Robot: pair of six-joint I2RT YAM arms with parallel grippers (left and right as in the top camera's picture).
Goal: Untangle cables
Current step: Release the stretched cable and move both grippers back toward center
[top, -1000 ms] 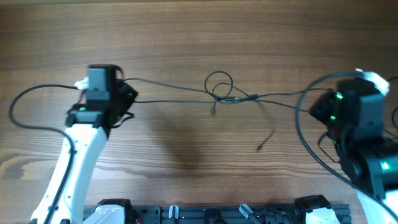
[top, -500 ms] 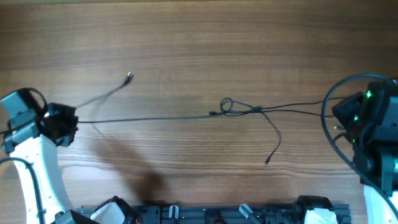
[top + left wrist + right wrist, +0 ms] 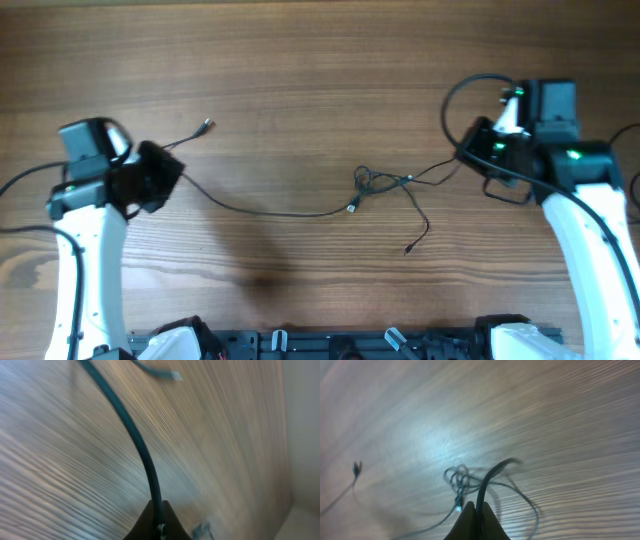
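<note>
both left fingers (image 3: pixel 145 529) and right fingers (image 3: pixel 465 527) are clamping strands of the cables (image 3: pixel 368 179), whose knot is lying mid-frame on the surface (image 3: pixel 300 70); drawing apart slowly and low is seeming wisest.

Robot laboratory work cell. A wood-grain bench (image 3: pixel 320 60) lies beneath the left tool (image 3: pixel 162 178) and right tool (image 3: pixel 474 150). Behind each tool rises a white jointed arm, the left arm (image 3: pixel 85 270) and the right arm (image 3: pixel 590 230). A black rail (image 3: pixel 340 343) spans the bench edge behind both tools.
</note>
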